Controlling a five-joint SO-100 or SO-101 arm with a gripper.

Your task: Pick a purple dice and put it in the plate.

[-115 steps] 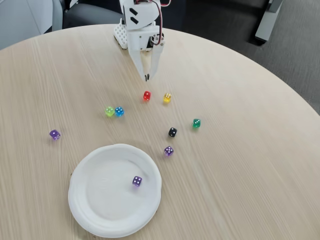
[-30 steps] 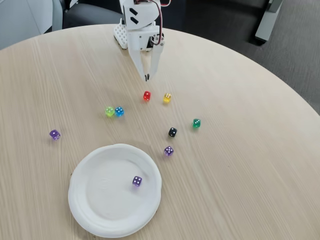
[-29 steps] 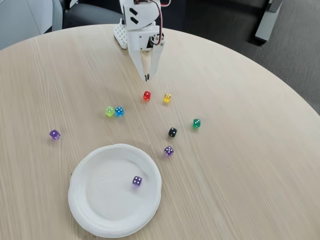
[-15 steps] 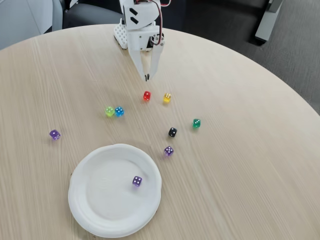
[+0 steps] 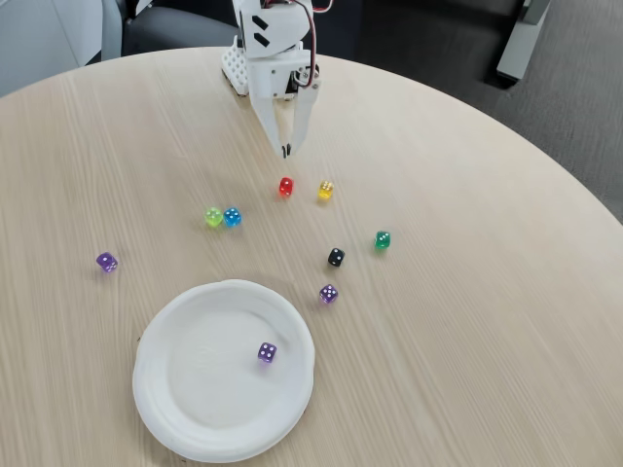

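In the fixed view a white paper plate (image 5: 185, 409) lies near the front of the round table, with one purple dice (image 5: 267, 353) resting inside it at the right. A second purple dice (image 5: 329, 294) sits on the table just off the plate's upper right rim. A third purple dice (image 5: 106, 262) lies far to the left. My white gripper (image 5: 285, 151) hangs at the back of the table, pointing down, shut with nothing in it. It is well apart from every purple dice.
Other dice are scattered in the middle: red (image 5: 286, 187) just below the gripper tips, yellow (image 5: 325, 190), light green (image 5: 213, 217), blue (image 5: 232, 216), black (image 5: 336, 257), dark green (image 5: 383, 239). The wooden table's far right is bare.
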